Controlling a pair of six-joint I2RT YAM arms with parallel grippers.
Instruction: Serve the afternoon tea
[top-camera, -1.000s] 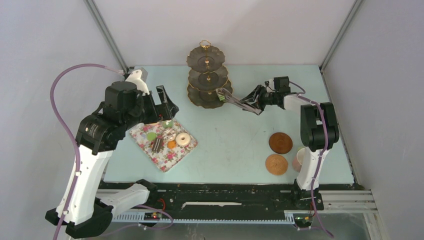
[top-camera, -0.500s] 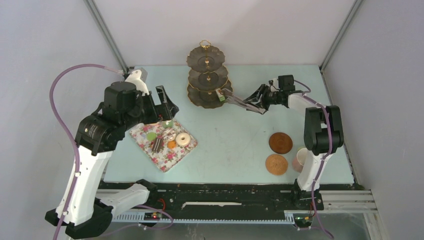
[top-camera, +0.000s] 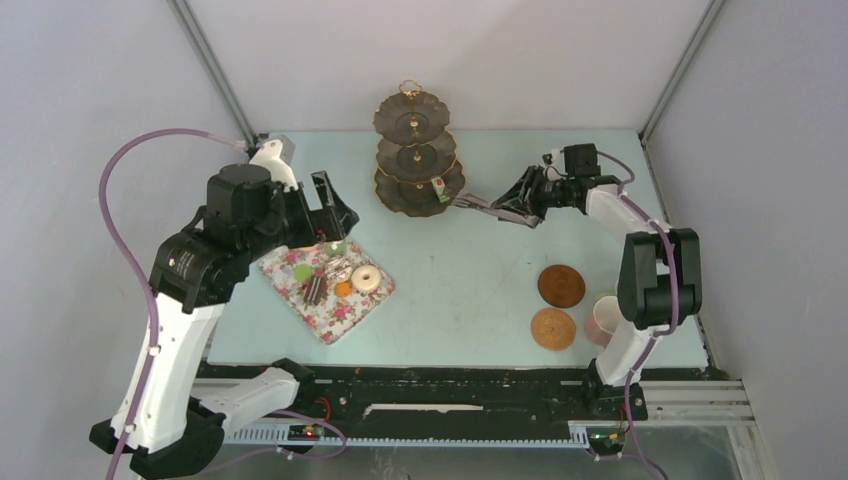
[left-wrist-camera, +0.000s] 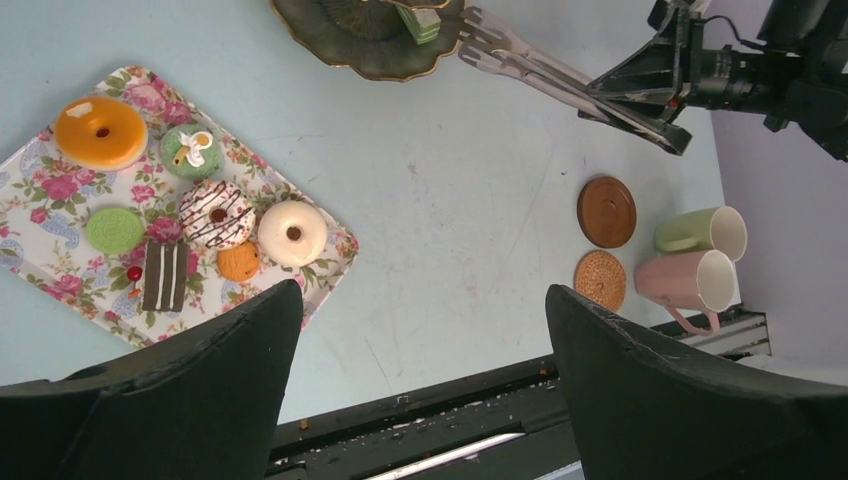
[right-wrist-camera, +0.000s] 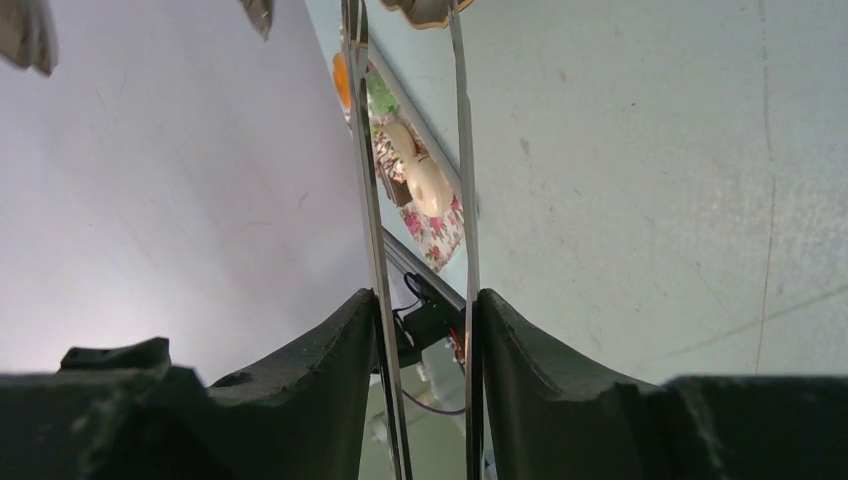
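My right fingers (right-wrist-camera: 300, 390) clamp the long grey metal tongs (left-wrist-camera: 560, 80); my left fingers (left-wrist-camera: 200, 400) gape. One green toy cake (left-wrist-camera: 420, 22) sits on the dark three-tier stand (top-camera: 395, 205); seven small toy cakes (left-wrist-camera: 293, 232) lie unserved on the floral tray (left-wrist-camera: 45, 215).

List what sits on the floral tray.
Seven pieces: orange doughnut, white doughnut, drizzled doughnut, green swirl cake, flat green round, chocolate slice, small biscuit. The tray is cropped at left; overhead, the left arm covers part.

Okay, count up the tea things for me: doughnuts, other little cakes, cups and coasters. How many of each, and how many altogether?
Doughnuts: 3
Other small cakes on the floral cloth: 4
Cake on the tiered stand: 1
Cups: 2
Coasters: 2
Total: 12
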